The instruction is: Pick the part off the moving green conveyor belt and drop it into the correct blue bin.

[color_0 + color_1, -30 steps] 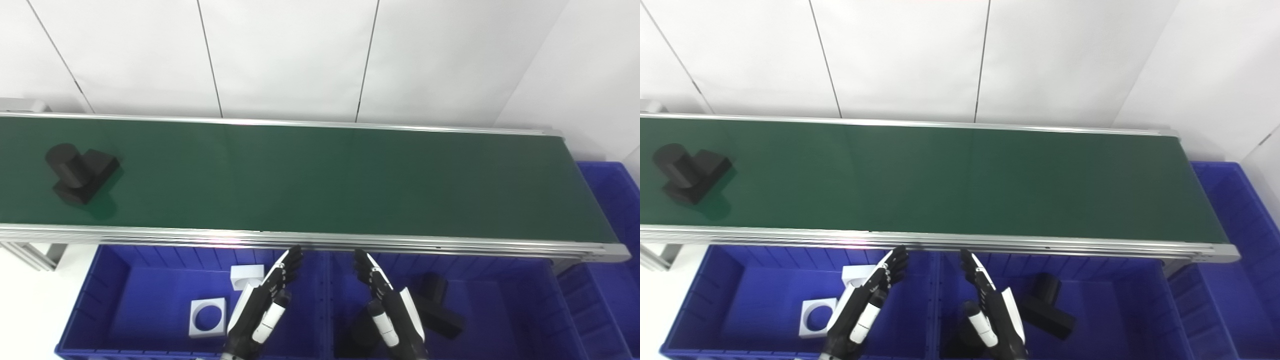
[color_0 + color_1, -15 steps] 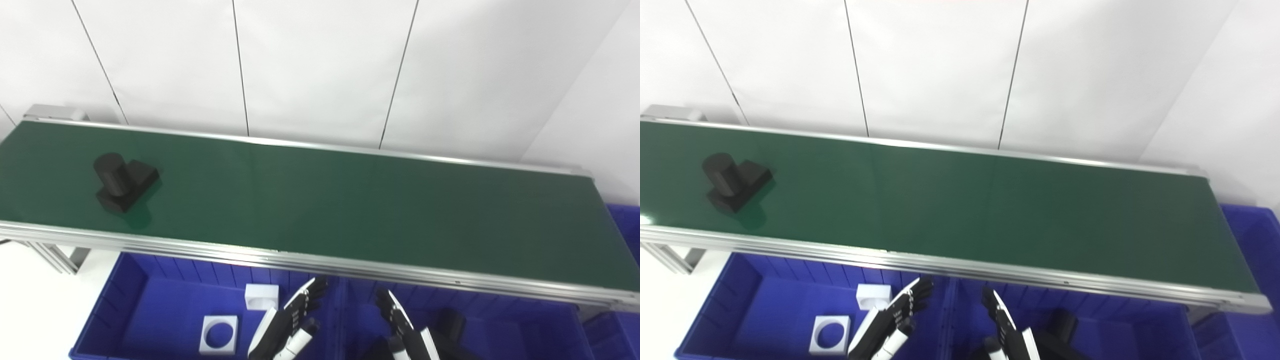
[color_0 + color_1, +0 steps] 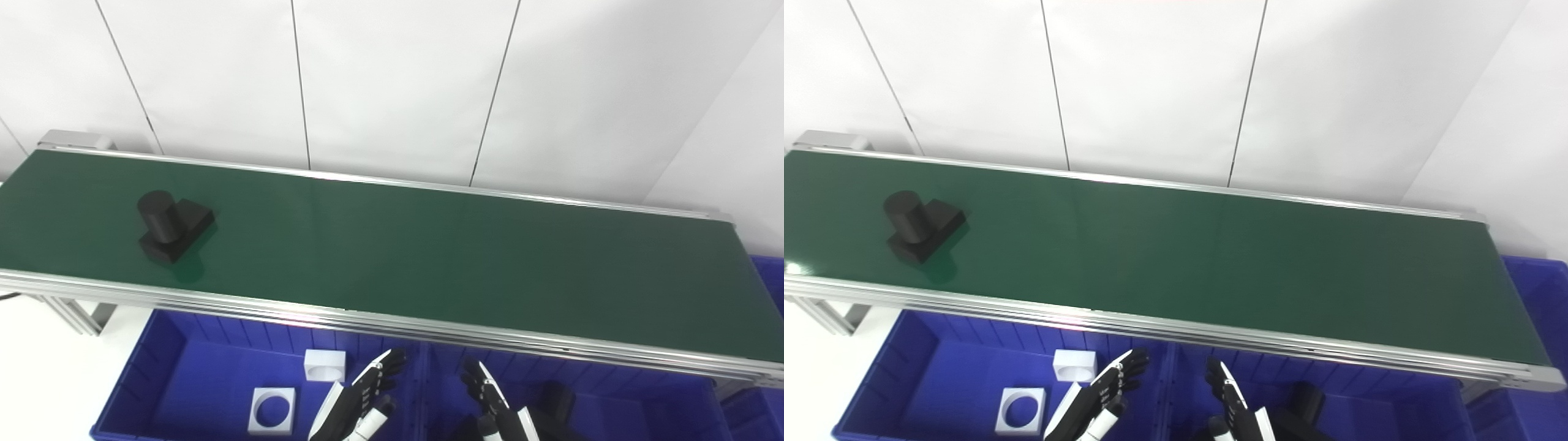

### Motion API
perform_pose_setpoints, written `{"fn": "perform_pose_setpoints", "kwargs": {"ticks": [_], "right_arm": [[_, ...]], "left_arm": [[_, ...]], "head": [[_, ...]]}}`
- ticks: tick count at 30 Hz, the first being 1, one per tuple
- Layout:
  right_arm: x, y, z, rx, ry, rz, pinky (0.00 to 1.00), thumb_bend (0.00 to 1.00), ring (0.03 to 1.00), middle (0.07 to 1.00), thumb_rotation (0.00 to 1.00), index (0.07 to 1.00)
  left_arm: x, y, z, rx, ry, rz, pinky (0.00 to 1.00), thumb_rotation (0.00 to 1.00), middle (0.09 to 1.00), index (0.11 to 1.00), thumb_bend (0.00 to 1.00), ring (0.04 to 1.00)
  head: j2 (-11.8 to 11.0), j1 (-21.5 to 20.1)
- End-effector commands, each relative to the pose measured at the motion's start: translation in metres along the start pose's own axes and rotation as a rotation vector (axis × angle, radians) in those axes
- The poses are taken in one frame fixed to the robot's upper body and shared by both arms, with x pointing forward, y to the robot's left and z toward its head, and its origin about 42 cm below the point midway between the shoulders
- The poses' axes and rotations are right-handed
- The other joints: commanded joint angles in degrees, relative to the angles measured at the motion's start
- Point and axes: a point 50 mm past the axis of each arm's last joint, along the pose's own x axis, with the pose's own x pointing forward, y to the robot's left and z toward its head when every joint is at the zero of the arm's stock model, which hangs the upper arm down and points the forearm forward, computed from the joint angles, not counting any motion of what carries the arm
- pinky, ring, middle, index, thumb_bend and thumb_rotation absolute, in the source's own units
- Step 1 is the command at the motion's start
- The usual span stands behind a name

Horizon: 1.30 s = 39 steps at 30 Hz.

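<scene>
Black-and-white fingers mark both hands, low at the bottom edge: the left hand (image 3: 358,404) hangs over the left blue bin (image 3: 153,355) and the right hand (image 3: 496,410) over the right blue bin (image 3: 674,398), each with fingers spread and holding nothing. Compared with a second ago both sit lower in the picture and show less of themselves, but the whole scene has slid and tilted with them (the head has turned up and to the left), so I read that as camera motion, not as the arms pulling back. Beneath the left hand lie two white square parts (image 3: 272,409), and dark parts (image 3: 554,398) lie by the right hand, mostly cut off by the frame. Beyond the bins runs the green conveyor belt (image 3: 429,257) between its silver rails (image 3: 392,321). The black part (image 3: 171,229), a cylinder on a block base, rides near the belt's left end and has come rightward and clear of the picture's edge since the earlier views, though part of that shift belongs to the camera. It is well apart from both hands. My judgement is that picking has not begun, the robot is tracking the part's approach, and the right bin, with its dark pieces, looks the likely destination.
</scene>
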Motion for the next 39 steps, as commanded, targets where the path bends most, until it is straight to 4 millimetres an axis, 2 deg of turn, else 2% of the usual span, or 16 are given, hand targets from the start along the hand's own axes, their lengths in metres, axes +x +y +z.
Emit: {"fn": "perform_pose_setpoints", "kwargs": {"ticks": [1, 5, 10, 18, 30, 36, 39], "right_arm": [[0.006, -0.003, 0.009, 0.004, -0.072, 0.008, 0.95, 0.82, 0.942, 0.954, 1.00, 0.953], [0.006, -0.007, 0.007, 0.003, -0.065, 0.009, 0.97, 0.80, 0.967, 0.968, 1.00, 0.971], [0.005, -0.006, 0.006, 0.016, -0.063, -0.002, 0.99, 0.83, 0.974, 0.966, 1.00, 0.967], [0.004, -0.007, 0.006, 0.007, -0.061, 0.008, 0.98, 0.79, 0.971, 0.968, 1.00, 0.972], [0.005, -0.007, 0.007, 0.009, -0.066, -0.001, 0.96, 0.81, 0.959, 0.965, 1.00, 0.968], [0.002, -0.017, 0.011, 0.003, -0.080, -0.022, 0.93, 0.79, 0.943, 0.953, 1.00, 0.964], [0.001, -0.026, 0.013, 0.000, -0.087, -0.044, 0.93, 0.84, 0.926, 0.944, 1.00, 0.967]], "left_arm": [[0.011, -0.005, 0.010, 0.011, -0.072, -0.008, 0.87, 0.89, 0.898, 0.889, 0.67, 0.903], [0.014, -0.007, 0.009, 0.028, -0.069, -0.011, 0.84, 0.88, 0.893, 0.885, 0.68, 0.892], [0.015, -0.008, 0.008, 0.020, -0.068, -0.010, 0.83, 0.85, 0.892, 0.881, 0.67, 0.887], [0.015, -0.008, 0.009, 0.031, -0.072, -0.011, 0.83, 0.85, 0.891, 0.880, 0.66, 0.886], [0.015, -0.007, 0.010, 0.026, -0.076, -0.014, 0.82, 0.84, 0.891, 0.879, 0.67, 0.884], [0.016, -0.005, 0.014, 0.009, -0.090, -0.013, 0.83, 0.84, 0.888, 0.874, 0.69, 0.887], [0.018, -0.003, 0.016, -0.010, -0.101, -0.010, 0.85, 0.85, 0.894, 0.881, 0.70, 0.894]], "head": [[-0.3, 1.3], [-0.8, 2.5], [-0.9, 2.5], [-0.9, 2.5], [-0.7, 1.6], [0.1, -0.5], [0.2, -1.3]]}}
